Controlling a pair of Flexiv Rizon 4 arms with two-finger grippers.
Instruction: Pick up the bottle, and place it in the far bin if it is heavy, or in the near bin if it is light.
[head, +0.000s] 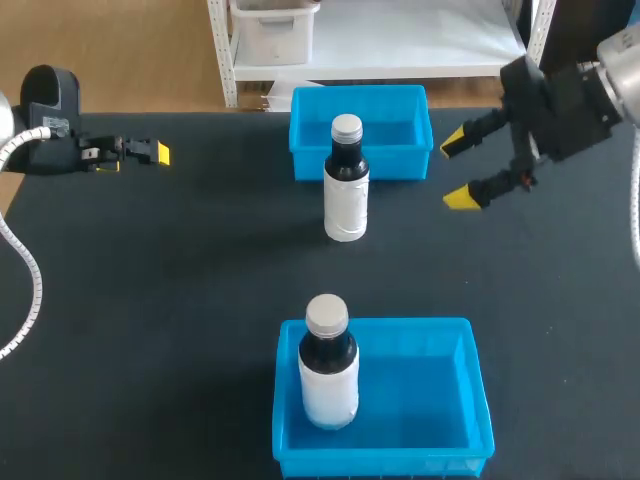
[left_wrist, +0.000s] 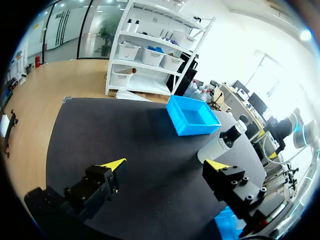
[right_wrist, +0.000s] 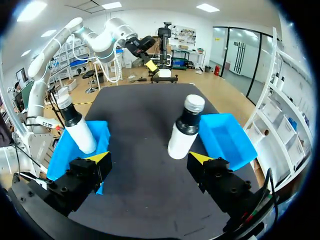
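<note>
One bottle (head: 328, 375) stood upright in near bin (head: 470, 400). 2nd bottle (head: 346, 195) stood on table (head: 150, 300) just in front of far bin (head: 400, 110). R gripper (head: 458, 170) was wide open, beside 2nd bottle, apart. L gripper (left_wrist: 165, 165) was wide open, well apart.

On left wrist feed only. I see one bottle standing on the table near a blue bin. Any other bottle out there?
Observer: Yes. A second bottle stands upright inside the near bin.
Operator: Right end effector holding anything?
Observer: No. The right end effector is open, with nothing between its fingers, beside the far bin.
Operator: Lined up on the table bottle?
Observer: Roughly. In the right wrist view the table bottle stands upright ahead of the gap between its fingers, not yet between them.
</note>
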